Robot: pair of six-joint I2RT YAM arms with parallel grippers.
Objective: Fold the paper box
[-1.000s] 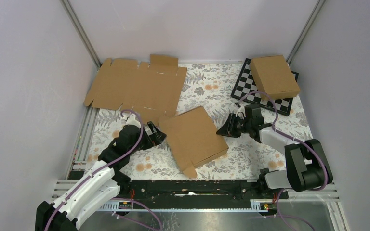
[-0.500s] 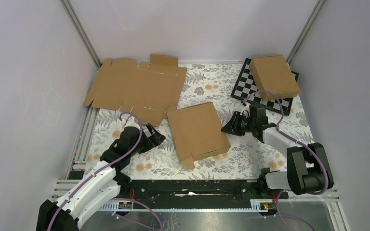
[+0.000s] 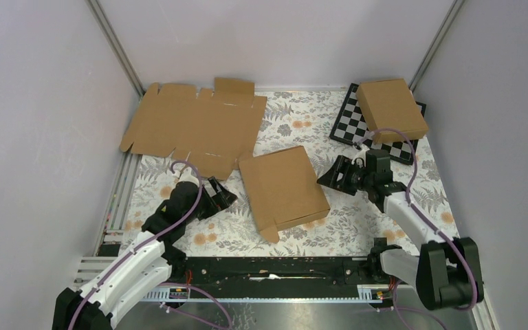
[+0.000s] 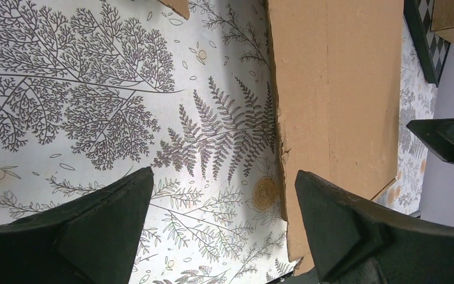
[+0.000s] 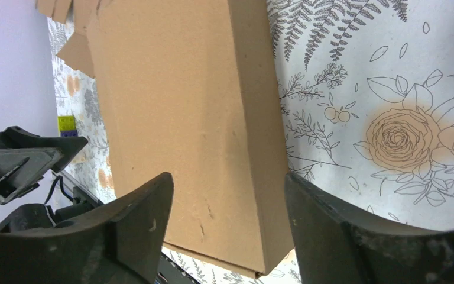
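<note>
Left claw (image 3: pixel 223 194) and right claw (image 3: pixel 328 177) gape empty beside the paper box (image 3: pixel 283 187), chessboard (image 3: pixel 350 124) behind.

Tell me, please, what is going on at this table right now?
Two robot arms are working on the paper box, which lies mid-table, mostly folded, a tab sticking out at its near corner. The left gripper stands open off its left edge, the right gripper open off its right side; neither holds it. A second box sits on the chessboard; a flat cardboard sheet lies far left.
</note>
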